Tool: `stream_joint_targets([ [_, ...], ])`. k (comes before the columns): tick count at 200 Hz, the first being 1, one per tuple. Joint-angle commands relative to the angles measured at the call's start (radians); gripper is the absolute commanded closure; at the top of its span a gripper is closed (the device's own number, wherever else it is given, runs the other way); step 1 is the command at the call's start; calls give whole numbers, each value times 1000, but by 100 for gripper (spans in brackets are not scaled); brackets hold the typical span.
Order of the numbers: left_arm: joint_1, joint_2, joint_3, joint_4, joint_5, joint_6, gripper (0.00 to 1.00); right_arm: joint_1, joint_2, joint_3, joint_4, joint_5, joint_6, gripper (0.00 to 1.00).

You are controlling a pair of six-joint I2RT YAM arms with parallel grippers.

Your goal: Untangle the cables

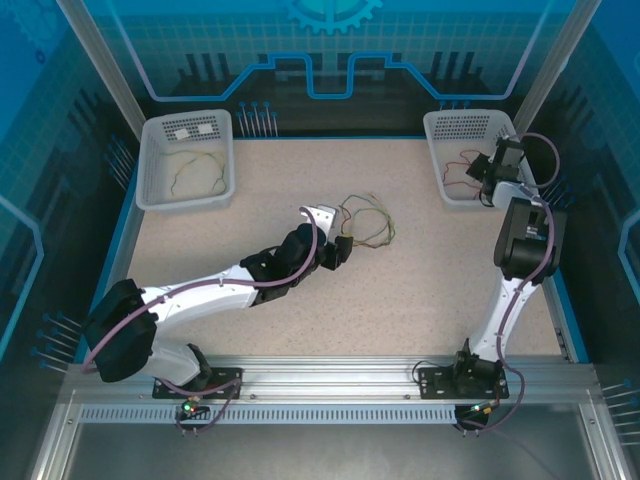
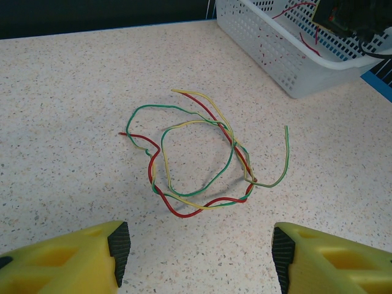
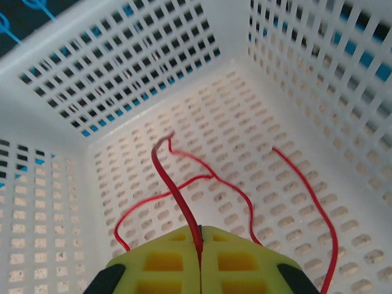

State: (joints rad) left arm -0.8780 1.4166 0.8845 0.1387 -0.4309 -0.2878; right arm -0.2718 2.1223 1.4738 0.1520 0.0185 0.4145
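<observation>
Now, R claw (image 3: 200, 236) pinches red cable (image 3: 173, 184), seemingly; L claw (image 2: 200, 248) spread by tangle (image 2: 233, 147).

Tangled red, yellow, green cables (image 2: 230, 136) on table (image 2: 73, 92), left hand (image 2: 201, 248) spread below

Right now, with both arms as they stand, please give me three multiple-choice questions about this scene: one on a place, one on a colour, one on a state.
1. Where does the tangle of wires lie?
A) in a basket
B) on the table
C) on the floor

2. What colour is the wire that the right tool grips?
A) red
B) green
C) yellow

3. How is the left tool?
A) open, holding nothing
B) shut on a wire
C) shut on a basket

Answers:
1 B: the tangle rests on the speckled top, ahead of the left tool.
2 A: a red wire runs out of the closed right tool.
3 A: its jaws stand wide apart with nothing between them.
</observation>
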Motion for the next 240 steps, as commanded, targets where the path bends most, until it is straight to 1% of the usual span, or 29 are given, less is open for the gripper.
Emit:
stream_joint_targets([
  [1,5,-10,-2,21,-26,2,35,27,-33,-11,-13,18,-26,88],
  [13,5,-8,1,21,-29,6,35,38,-68,-52,18,48,-45,85],
  [24,4,-7,3,27,-27,13,35,45,-100,-67,11,70,-54,83],
  [41,6,-4,10,25,-31,20,35,45,-141,-70,-20,60,-58,80],
  [48,7,-4,11,27,-31,23,35,46,-161,-78,-19,58,-64,71],
  [53,8,-4,12,28,-31,24,35,48,-174,-85,-18,61,-67,54],
  [58,9,-4,13,30,-31,25,35,50,-189,-91,-18,72,-73,42],
  [65,11,-3,13,33,-31,25,35,53,-203,-90,-30,91,-78,32],
  [70,12,-2,13,35,-30,24,35,53,-211,-86,-48,104,-78,28],
  [104,20,2,13,38,-30,14,35,51,-255,-37,-199,94,-47,26],
  [116,25,-1,11,38,-26,9,34,52,-287,-51,-228,85,-24,25],
  [137,35,-8,10,26,-17,6,32,56,-395,-115,-252,78,25,25],
  [139,37,-8,10,25,-16,6,31,57,-405,-122,-252,72,28,25],
  [143,39,-10,8,22,-16,3,26,58,-430,-139,-252,58,36,25],
  [153,50,-13,2,24,-10,-3,24,64,-490,-179,-257,2,58,24],
  [157,56,-14,-2,25,-8,-10,20,67,-513,-194,-260,-27,63,25],
  [160,61,-15,-5,27,-5,-14,19,72,-531,-205,-264,-51,64,25],
  [171,83,-16,-18,36,20,-34,18,100,-595,-244,-283,-126,51,25],
  [188,126,-16,-37,52,78,-66,17,165,-691,-329,-290,-212,14,25],
  [201,169,-17,-47,51,134,-116,16,213,-747,-382,-319,-265,-2,25],
  [218,218,-19,-79,82,201,-156,16,272,-785,-430,-375,-319,-33,25],
  [240,264,-4,-80,67,223,-161,15,349,-782,-460,-452,-356,-65,25],
])
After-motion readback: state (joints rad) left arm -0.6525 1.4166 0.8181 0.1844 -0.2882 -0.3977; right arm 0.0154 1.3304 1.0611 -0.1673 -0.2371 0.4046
